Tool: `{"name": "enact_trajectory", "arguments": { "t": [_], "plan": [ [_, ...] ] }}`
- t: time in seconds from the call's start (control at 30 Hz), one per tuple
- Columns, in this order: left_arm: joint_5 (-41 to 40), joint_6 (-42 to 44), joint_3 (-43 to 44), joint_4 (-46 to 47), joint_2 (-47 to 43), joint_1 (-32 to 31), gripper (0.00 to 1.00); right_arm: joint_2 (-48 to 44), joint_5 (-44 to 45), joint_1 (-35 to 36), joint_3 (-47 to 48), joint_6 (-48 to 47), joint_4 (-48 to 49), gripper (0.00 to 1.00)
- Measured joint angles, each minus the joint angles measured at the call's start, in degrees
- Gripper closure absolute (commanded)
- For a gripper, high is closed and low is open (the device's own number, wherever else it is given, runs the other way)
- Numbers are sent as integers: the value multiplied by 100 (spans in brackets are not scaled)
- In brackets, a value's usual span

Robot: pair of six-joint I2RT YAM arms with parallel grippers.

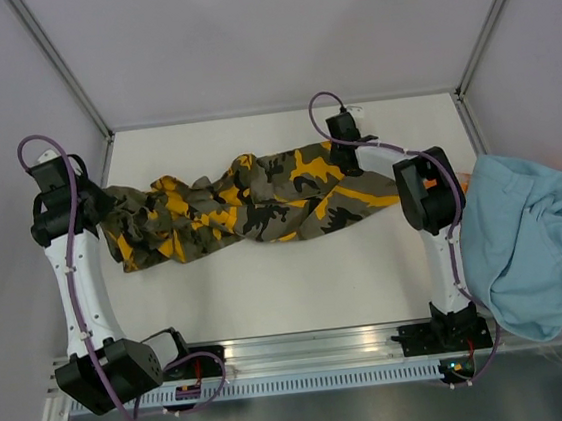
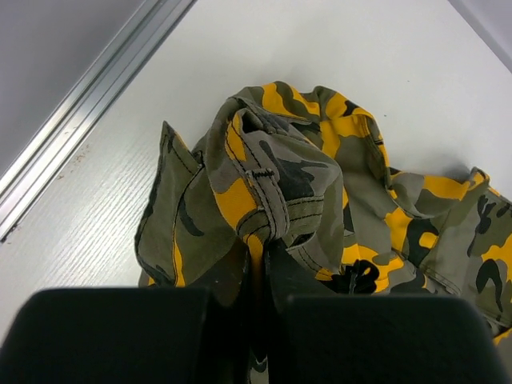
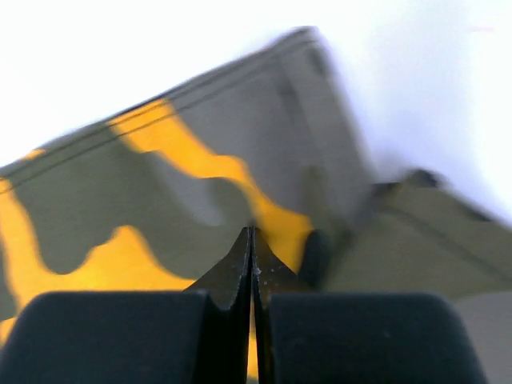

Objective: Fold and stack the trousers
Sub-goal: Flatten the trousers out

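The left gripper (image 2: 262,252) is clamped on a bunched seam at one end of the trousers (image 1: 250,206), and the right gripper (image 3: 251,240) is moving empty over flat cloth at the other, likely so the arms can stretch them straight for folding. They lie twisted across the table (image 1: 298,279) mid-way back: olive camouflage, blotched orange and black.

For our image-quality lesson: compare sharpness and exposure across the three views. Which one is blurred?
Right wrist: trousers smeared and soft, upper frame washed out white, fingers sharper. Left wrist: trousers in focus, evenly lit. Top: crisp, only soft shadows.
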Motion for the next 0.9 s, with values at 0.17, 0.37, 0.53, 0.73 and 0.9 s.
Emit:
{"name": "enact_trajectory", "arguments": {
  "t": [0.17,0.37,0.53,0.73,0.9],
  "plan": [
    [378,118,295,-109,177,0,97,-476,-28,-807,-636,55,-46,100],
    [444,197,761,-308,260,0,94,-881,146,-1648,-1047,118,-107,100],
    [592,306,1005,-345,247,-2,95,-966,-485,-1541,-1047,127,22,70],
    [774,328,1180,-361,271,0,95,-1165,-1416,-870,-988,-426,262,2],
    [879,328,1163,-363,308,0,95,-1244,-1847,-48,-553,-804,319,2]
  ]
}}
